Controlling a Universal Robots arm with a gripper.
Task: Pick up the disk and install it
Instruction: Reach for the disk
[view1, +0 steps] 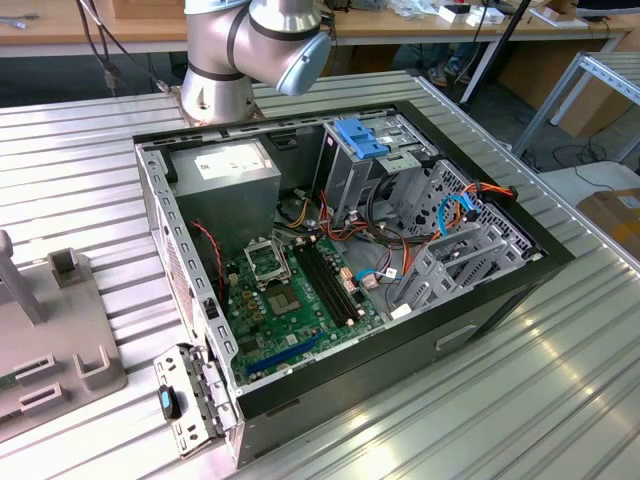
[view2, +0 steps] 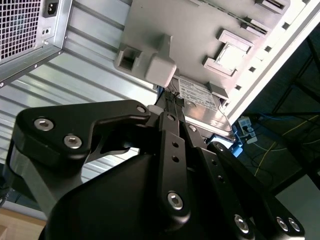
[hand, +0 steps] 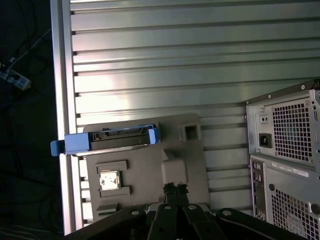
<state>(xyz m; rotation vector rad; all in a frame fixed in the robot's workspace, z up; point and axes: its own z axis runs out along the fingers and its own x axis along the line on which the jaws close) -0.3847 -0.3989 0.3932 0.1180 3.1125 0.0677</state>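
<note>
The disk (hand: 107, 141) stands on edge in a slot of a grey holder (hand: 150, 165), its blue side rails sticking out at both ends. The holder lies near the edge of the ribbed metal table. In the second wrist view the disk (view2: 200, 97) shows its silver face and white label beside the holder (view2: 200, 30). My gripper (hand: 175, 189) hovers over the holder, a short way from the disk and not touching it. Its fingertips are pressed together with nothing between them.
An open computer case (view1: 500, 300) lies on the table with its motherboard (view1: 290, 290), power supply (view1: 225, 170) and a drive cage with a blue bracket (view1: 365, 137). The case's rear panel (hand: 285, 160) stands beside the holder. The grey holder (view1: 50, 340) is at the exterior view's left.
</note>
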